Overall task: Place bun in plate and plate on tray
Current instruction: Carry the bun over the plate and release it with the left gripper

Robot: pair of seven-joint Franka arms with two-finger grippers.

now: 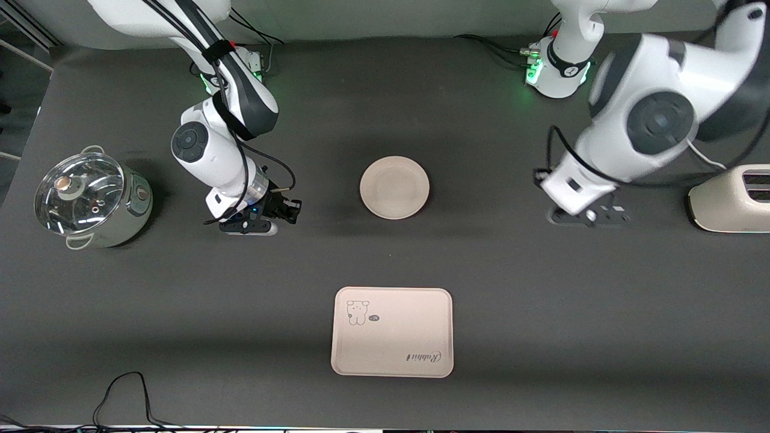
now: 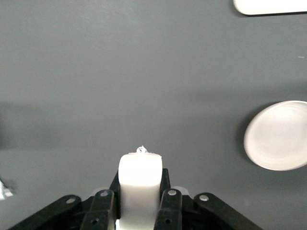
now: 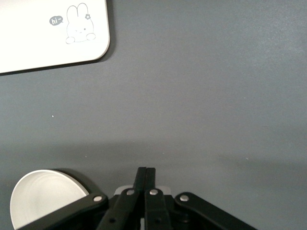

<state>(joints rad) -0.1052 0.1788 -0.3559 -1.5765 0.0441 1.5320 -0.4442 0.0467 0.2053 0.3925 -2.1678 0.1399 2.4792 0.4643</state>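
Observation:
The small white bun (image 2: 140, 170) is pinched between the fingers of my left gripper (image 2: 140, 178). In the front view that gripper (image 1: 586, 216) is over bare table between the plate and the toaster. The round cream plate (image 1: 394, 187) sits empty at the table's middle; it also shows in the left wrist view (image 2: 278, 135) and the right wrist view (image 3: 45, 196). The cream tray (image 1: 392, 332) with the bear drawing lies empty, nearer the front camera than the plate. My right gripper (image 1: 252, 227) is shut and empty (image 3: 145, 171), beside the plate toward the right arm's end.
A glass-lidded pot (image 1: 90, 198) stands at the right arm's end of the table. A cream toaster (image 1: 731, 198) stands at the left arm's end. A black cable (image 1: 120, 391) lies by the table's front edge.

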